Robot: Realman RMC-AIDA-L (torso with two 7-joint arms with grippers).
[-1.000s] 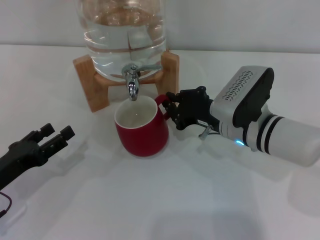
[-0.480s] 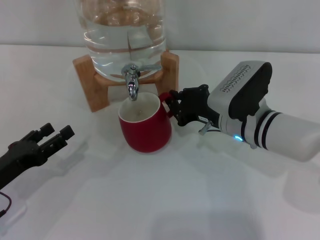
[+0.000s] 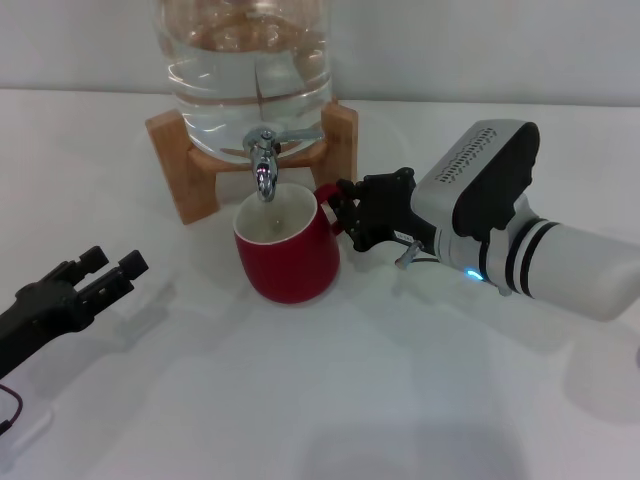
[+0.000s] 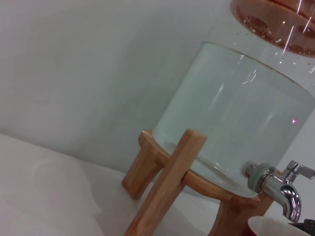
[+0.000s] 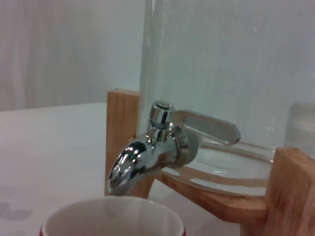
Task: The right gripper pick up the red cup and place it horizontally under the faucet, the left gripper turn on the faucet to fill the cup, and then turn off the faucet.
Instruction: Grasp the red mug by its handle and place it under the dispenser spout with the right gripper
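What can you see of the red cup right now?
The red cup is a squat, glossy mug with an off-white inside, held slightly tilted just above the white table. Its mouth sits directly below the faucet spout, apart from it. No water shows inside. The right gripper is shut on its small red handle.

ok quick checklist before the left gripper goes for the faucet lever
1. Cup under the spout: ok, its mouth sits below the faucet.
2. Cup upright on the table: not ok, held slightly tilted just above it.
3. Right gripper on the cup's handle: ok, shut on it at the cup's right side.
4. Water running: not ok for filling, none shows at the spout and the lever points sideways.
5. Left gripper ready: not ok, fingers open but low at the left, far from the lever.
6. Water in the jar: ok.
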